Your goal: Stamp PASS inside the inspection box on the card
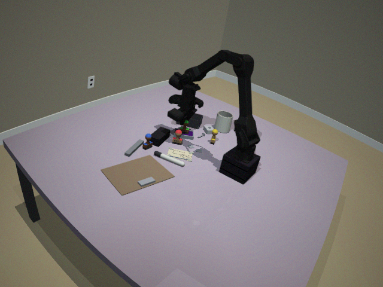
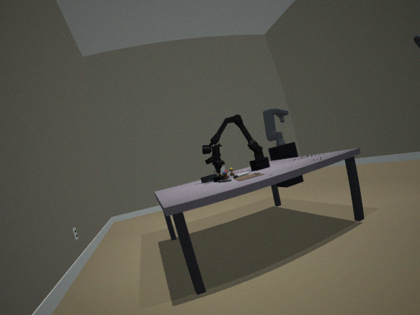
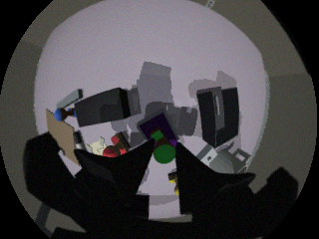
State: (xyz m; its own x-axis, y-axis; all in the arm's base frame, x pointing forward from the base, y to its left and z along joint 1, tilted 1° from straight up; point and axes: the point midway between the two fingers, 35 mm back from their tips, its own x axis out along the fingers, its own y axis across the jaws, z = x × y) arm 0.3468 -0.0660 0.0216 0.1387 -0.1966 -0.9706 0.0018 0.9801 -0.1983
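My gripper (image 1: pixel 185 121) (image 3: pixel 165 142) is shut on the green-topped stamp (image 1: pixel 185 127) (image 3: pixel 163 153), fingers pointing down. The stamp is upright at the purple ink pad (image 1: pixel 190 134) (image 3: pixel 152 123); whether it touches the pad I cannot tell. The cream card (image 1: pixel 179 153) (image 3: pixel 97 147) with printed lines lies nearer the front in the top view; its box is too small to make out. A red-topped stamp (image 1: pixel 178 136) (image 3: pixel 111 151), a blue-topped stamp (image 1: pixel 148 140) (image 3: pixel 59 115) and a yellow-topped stamp (image 1: pixel 213 136) stand around. No PASS lettering is readable.
A black block (image 1: pixel 160 136) (image 3: pixel 101 107) stands left of the pad, and a dark holder (image 1: pixel 195 121) (image 3: pixel 226 117) behind it. A grey cup (image 1: pixel 223 122) is at the right. A marker (image 1: pixel 169 158) lies beside the card, near a brown board (image 1: pixel 130 173) with a grey bar (image 1: pixel 146 181).
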